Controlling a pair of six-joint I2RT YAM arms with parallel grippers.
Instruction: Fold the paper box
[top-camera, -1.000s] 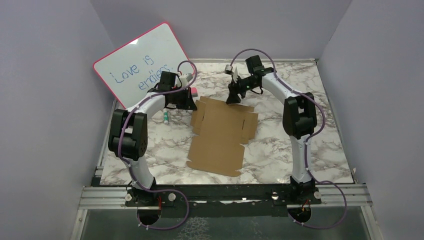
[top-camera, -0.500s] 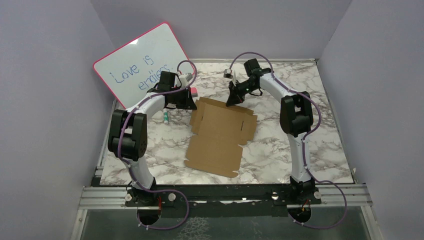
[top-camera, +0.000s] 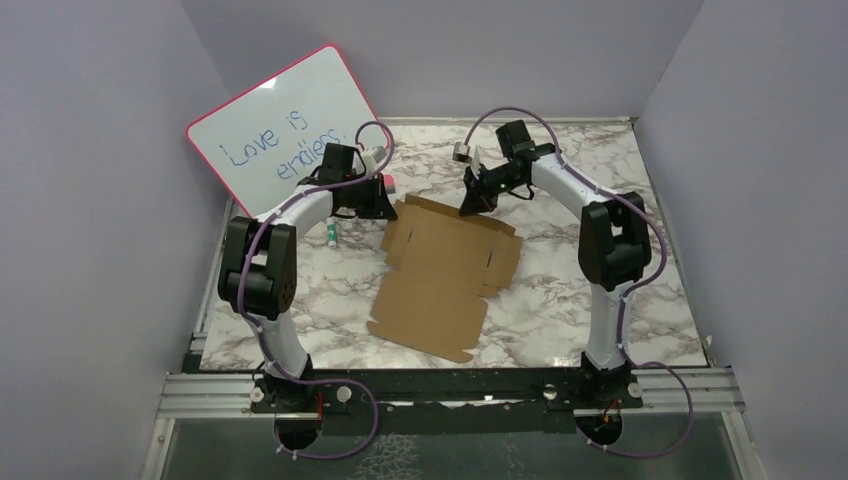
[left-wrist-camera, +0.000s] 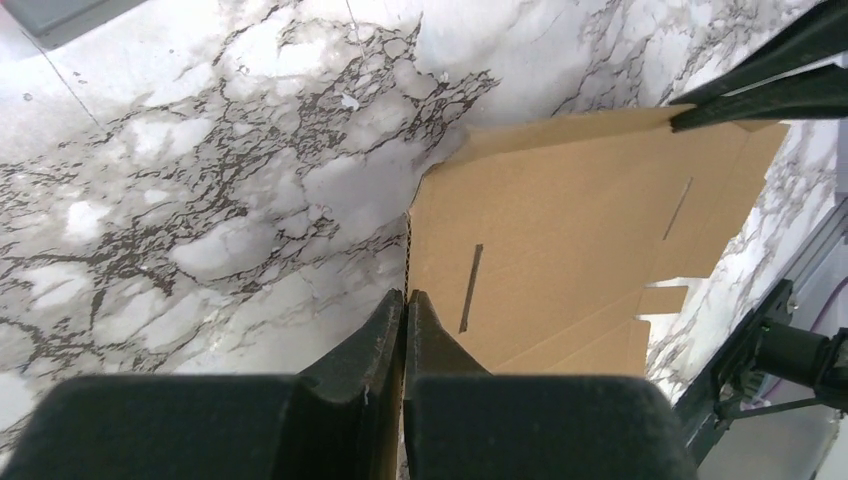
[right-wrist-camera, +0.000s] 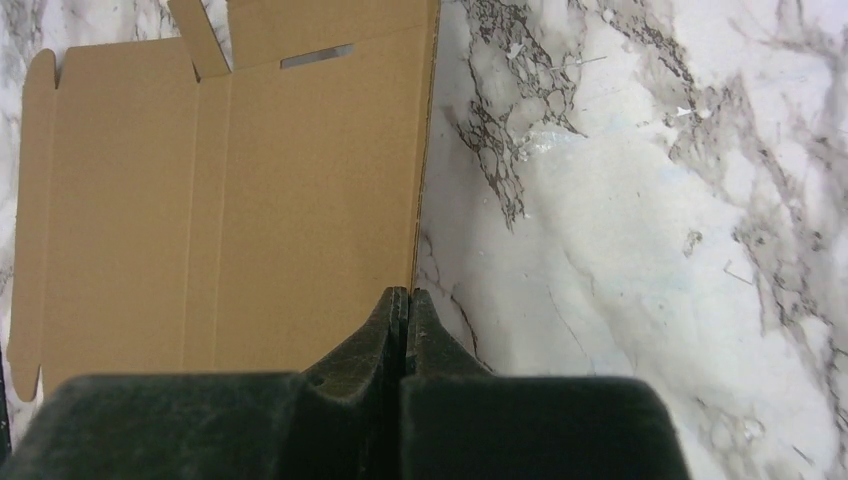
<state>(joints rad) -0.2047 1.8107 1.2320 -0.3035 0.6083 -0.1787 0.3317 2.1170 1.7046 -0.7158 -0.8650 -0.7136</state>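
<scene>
The paper box (top-camera: 445, 270) is a flat brown die-cut sheet with flaps and slots, lying on the marble table (top-camera: 600, 290). My left gripper (top-camera: 386, 207) is shut on its far-left edge; in the left wrist view the sheet's edge (left-wrist-camera: 560, 230) runs straight in between the closed fingertips of that gripper (left-wrist-camera: 405, 297). My right gripper (top-camera: 468, 207) is shut on the far edge further right. The right wrist view shows the sheet (right-wrist-camera: 250, 200) with its edge entering that closed gripper (right-wrist-camera: 404, 293). The right fingers (left-wrist-camera: 770, 90) also show clamped on the sheet's far edge.
A pink-rimmed whiteboard (top-camera: 280, 125) with blue writing leans at the back left, just behind the left arm. A small green-and-white item (top-camera: 331, 235) lies by the left arm, and a pink-tipped one (top-camera: 387, 183) sits behind the left gripper. Purple walls enclose the table.
My right gripper has closed from open onto the sheet's far edge, and its arm has swung a little to the right. The sheet has shifted slightly. The left gripper stays clamped.
</scene>
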